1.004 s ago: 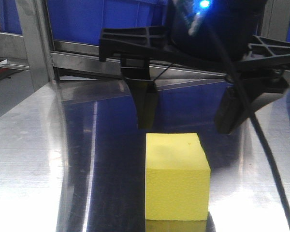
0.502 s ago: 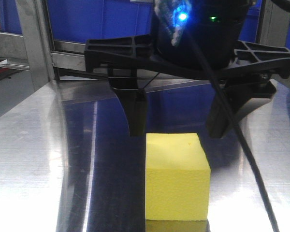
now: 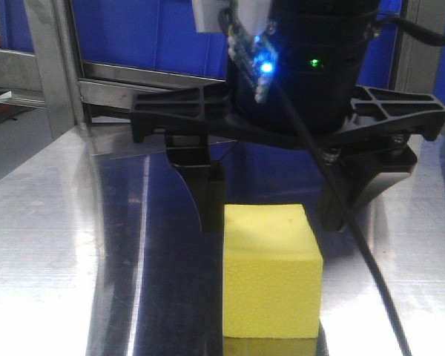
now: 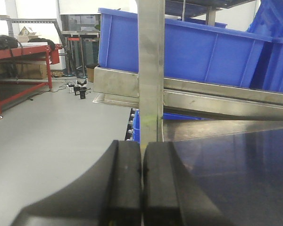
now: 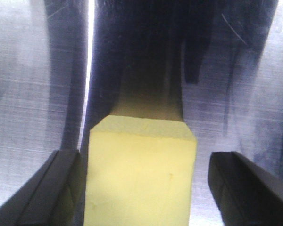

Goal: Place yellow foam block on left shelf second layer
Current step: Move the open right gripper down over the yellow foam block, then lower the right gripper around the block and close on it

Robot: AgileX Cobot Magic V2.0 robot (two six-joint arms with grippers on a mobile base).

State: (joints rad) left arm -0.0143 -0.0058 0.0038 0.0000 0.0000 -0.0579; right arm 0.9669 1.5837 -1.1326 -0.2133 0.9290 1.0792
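1 yellow foam block [image 3: 271, 285] on metal table [image 3: 44, 245] | right gripper [image 5: 151, 188]: jaws wide, straddling block, nothing held | left gripper [image 4: 141, 183]: jaws pressed together, empty

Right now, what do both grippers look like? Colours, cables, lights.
Right gripper: black, trussed crossbar, tapered fingers, black cylindrical wrist with blue and green LEDs; a black cable hangs in front. Left gripper: matte black, rounded fingers; no cable or markings visible.

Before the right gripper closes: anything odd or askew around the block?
Nothing damaged or spilled. The yellow foam block sits upright on the metal table. One quirk: in the right wrist view it is off-centre in the open right gripper, nearly against one finger, with a clear gap to the other.
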